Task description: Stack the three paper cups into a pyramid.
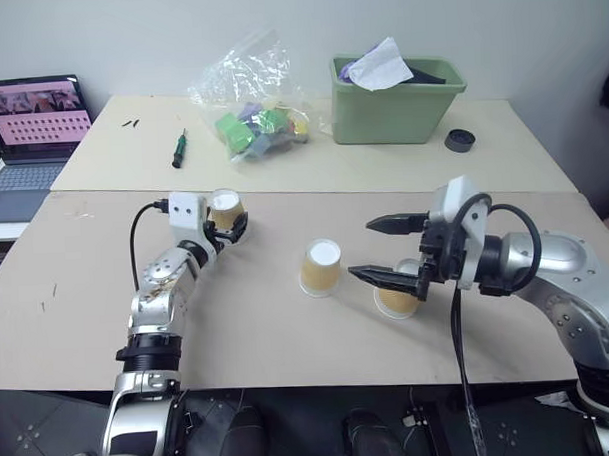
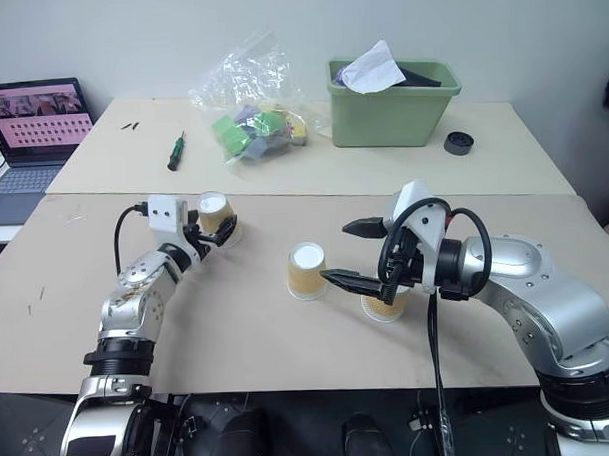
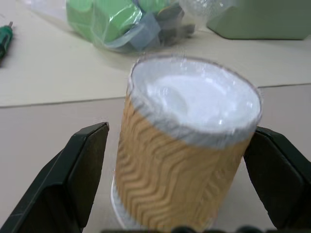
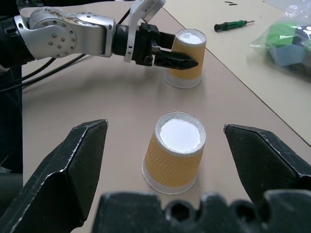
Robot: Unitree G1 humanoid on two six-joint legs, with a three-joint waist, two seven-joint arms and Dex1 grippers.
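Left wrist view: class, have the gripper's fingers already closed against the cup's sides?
No. The left gripper brackets the cup, with a gap beside each finger.

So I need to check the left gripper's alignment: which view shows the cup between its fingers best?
The left wrist view: the cup stands upside down between both open fingers. The eye views show it far smaller; the right wrist view shows it side-on.
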